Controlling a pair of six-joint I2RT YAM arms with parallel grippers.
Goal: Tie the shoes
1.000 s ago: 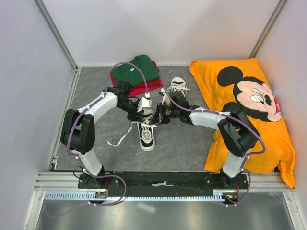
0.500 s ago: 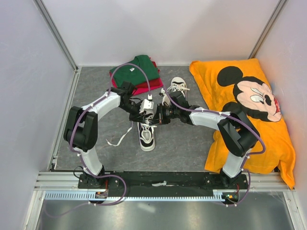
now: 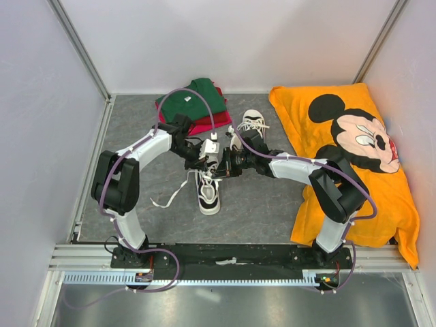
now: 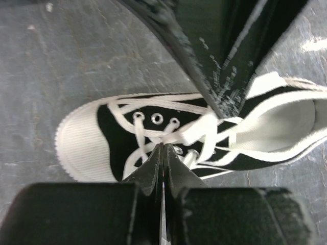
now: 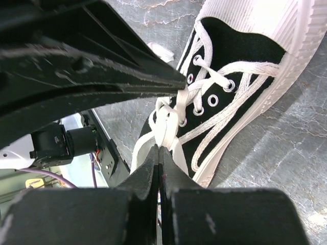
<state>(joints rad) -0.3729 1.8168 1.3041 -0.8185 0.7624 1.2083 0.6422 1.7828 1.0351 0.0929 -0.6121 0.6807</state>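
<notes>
The near black shoe (image 3: 208,194) lies toe away from me on the grey floor; the second shoe (image 3: 251,126) lies behind it. My left gripper (image 3: 206,161) and right gripper (image 3: 221,165) meet over the near shoe's lacing. In the left wrist view the left gripper (image 4: 163,145) is shut on a white lace (image 4: 199,130) above the eyelets, with the white toe cap (image 4: 82,143) at left. In the right wrist view the right gripper (image 5: 159,148) is shut on a lace loop (image 5: 171,120) of the same shoe (image 5: 240,56). A loose lace end (image 3: 167,197) trails left on the floor.
Folded green and red clothes (image 3: 194,102) lie at the back. An orange Mickey Mouse cloth (image 3: 347,150) covers the right side. White walls close the area on three sides. The left gripper's finger (image 5: 102,71) crosses the right wrist view.
My left gripper has shifted slightly right, closer to the right gripper over the near shoe. The right arm and both shoes have barely moved.
</notes>
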